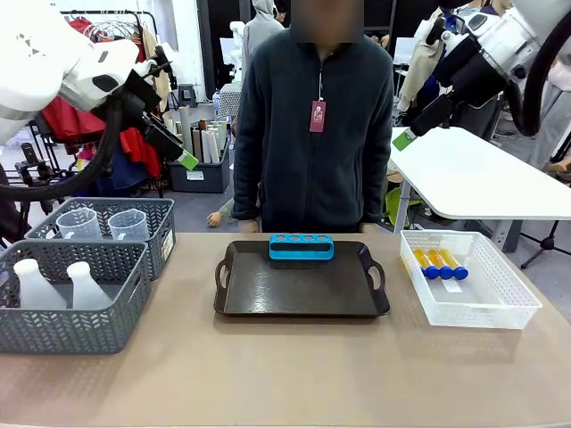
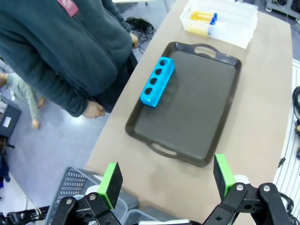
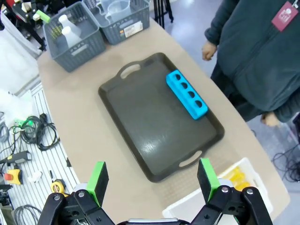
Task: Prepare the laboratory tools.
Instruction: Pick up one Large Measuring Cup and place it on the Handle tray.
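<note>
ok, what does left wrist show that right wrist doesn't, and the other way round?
Left wrist: the blue caps on the yellow-amber tubes, plus the open left gripper. Right wrist: two white translucent conical flasks and a fuller view of the clear plastic beakers and grey plastic baskets, plus the open right gripper. Both: dark rectangular tray, blue four-hole rack on it, white mesh basket, person's dark jacket.
</note>
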`<state>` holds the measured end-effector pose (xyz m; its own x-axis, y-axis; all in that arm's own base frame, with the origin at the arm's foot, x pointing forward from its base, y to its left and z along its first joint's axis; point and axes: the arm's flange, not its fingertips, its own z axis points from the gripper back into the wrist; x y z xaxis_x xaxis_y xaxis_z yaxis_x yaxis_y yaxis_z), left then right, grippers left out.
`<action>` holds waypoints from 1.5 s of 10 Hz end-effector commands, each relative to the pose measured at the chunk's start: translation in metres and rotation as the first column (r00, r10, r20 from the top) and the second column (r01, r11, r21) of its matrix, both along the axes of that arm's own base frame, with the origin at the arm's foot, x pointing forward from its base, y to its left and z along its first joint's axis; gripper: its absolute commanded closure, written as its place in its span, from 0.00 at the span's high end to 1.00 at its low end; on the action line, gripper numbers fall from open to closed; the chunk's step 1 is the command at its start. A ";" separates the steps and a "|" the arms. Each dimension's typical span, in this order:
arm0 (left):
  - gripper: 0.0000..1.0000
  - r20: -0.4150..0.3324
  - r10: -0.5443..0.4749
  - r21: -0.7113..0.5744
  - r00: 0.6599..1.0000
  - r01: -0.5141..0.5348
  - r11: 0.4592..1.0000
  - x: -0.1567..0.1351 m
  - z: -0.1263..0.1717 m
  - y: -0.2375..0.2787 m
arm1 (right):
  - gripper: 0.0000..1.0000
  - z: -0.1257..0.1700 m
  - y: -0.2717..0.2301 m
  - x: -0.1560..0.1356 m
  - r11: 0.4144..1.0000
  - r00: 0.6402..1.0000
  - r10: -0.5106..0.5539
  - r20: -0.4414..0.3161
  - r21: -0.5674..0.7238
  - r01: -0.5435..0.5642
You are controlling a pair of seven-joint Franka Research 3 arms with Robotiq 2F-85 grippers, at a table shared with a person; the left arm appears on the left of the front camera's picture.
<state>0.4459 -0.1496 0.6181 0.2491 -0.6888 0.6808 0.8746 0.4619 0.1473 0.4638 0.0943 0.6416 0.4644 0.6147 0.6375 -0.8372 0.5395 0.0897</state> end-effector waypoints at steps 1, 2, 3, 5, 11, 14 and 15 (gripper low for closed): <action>1.00 0.030 -0.034 -0.038 0.999 0.035 0.999 0.001 0.003 0.007 | 1.00 0.000 -0.006 0.002 1.000 0.999 0.006 0.043 0.017 -0.007; 1.00 0.000 0.000 0.000 1.000 0.000 1.000 0.000 0.000 0.000 | 1.00 -0.001 -0.001 0.004 0.999 0.998 -0.035 0.045 0.035 0.033; 1.00 0.000 0.000 0.000 1.000 0.000 1.000 0.000 0.000 0.000 | 1.00 0.001 -0.002 0.000 1.000 1.000 -0.006 0.005 0.000 0.006; 1.00 0.000 0.000 0.000 1.000 0.000 1.000 0.000 0.000 0.000 | 1.00 0.001 -0.002 0.000 1.000 1.000 -0.006 0.005 0.000 0.006; 1.00 0.000 0.000 0.000 1.000 0.000 1.000 0.000 0.000 0.000 | 1.00 0.001 -0.002 0.000 1.000 1.000 -0.006 0.005 0.000 0.006; 1.00 0.005 0.001 0.009 1.000 -0.001 1.000 0.000 -0.001 -0.002 | 1.00 0.001 -0.002 0.000 1.000 1.000 -0.006 0.005 0.000 0.006; 1.00 -0.032 0.043 0.070 0.999 -0.041 0.997 -0.004 0.002 -0.006 | 1.00 0.001 -0.002 0.000 1.000 1.000 -0.006 0.005 0.000 0.006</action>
<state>0.4452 -0.1528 0.6160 0.2574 -0.7031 0.6629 0.8709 0.4660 0.1561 0.4650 0.0933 0.6422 0.4653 0.6109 0.6406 -0.8324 0.5481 0.0819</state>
